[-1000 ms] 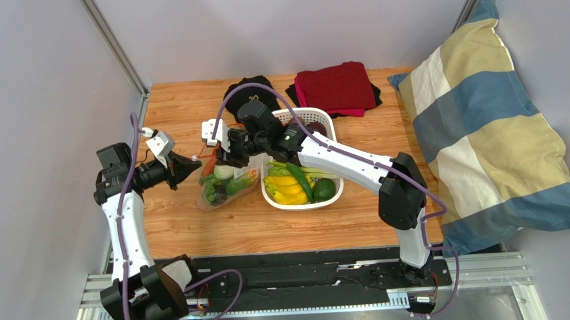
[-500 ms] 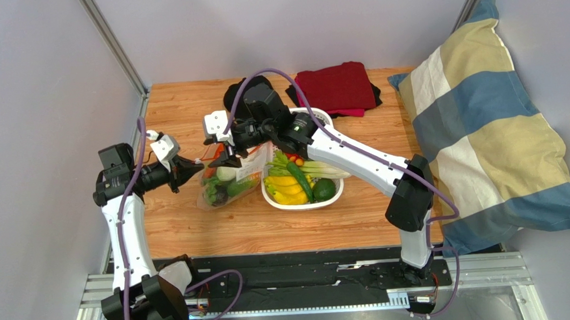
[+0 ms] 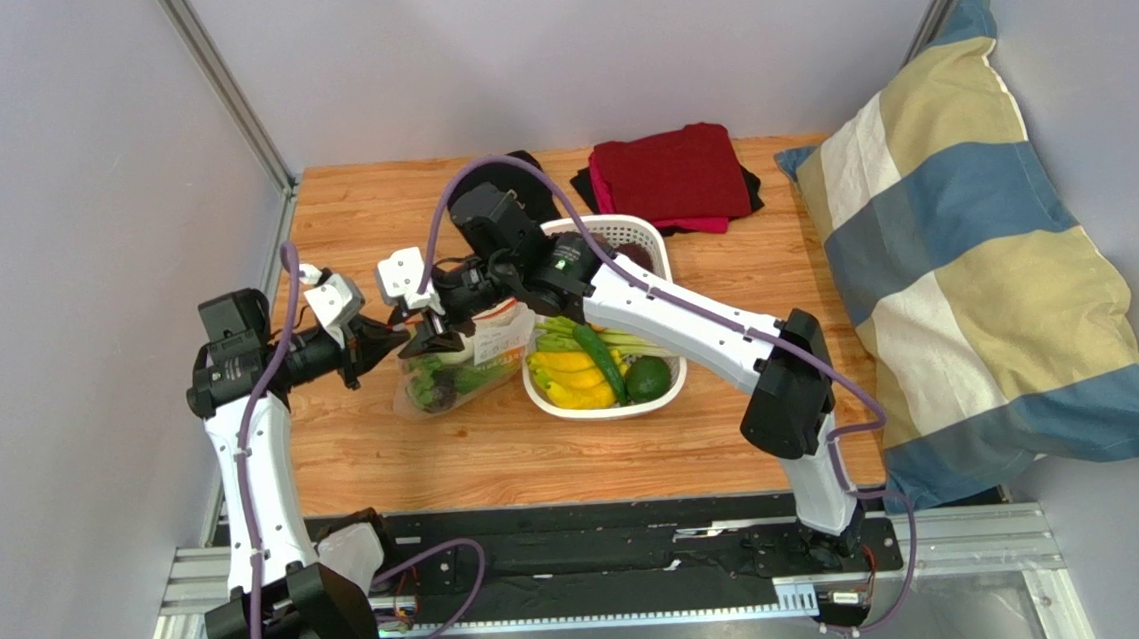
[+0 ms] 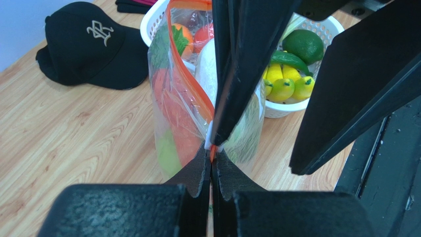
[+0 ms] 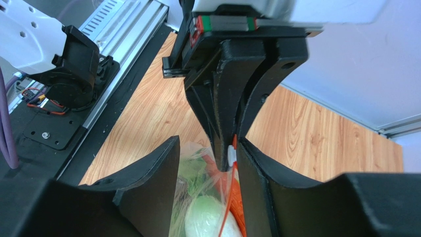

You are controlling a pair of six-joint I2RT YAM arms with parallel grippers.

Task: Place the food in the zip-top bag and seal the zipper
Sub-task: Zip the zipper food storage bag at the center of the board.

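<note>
Bag [image 3: 458, 361] is standing just left of the basket [image 3: 618, 228], with the food [image 4: 170, 106] already inside. The left gripper [image 4: 211, 154] is pinched tight on the zipper [image 4: 184, 74] at the end farthest from the basket. The right gripper [image 5: 206, 150] is spread partway, jaws straddling the bag's mouth, one finger just beside the zipper.

A wooden table [image 3: 373, 221] carries a white basket [image 3: 618, 228] near its middle. The zip-top bag [image 3: 459, 370] stands just left of the basket. A black cap [image 4: 84, 49] and a red cloth [image 3: 671, 174] lie behind the basket, and a striped pillow [image 3: 963, 262] lies well right of it.
</note>
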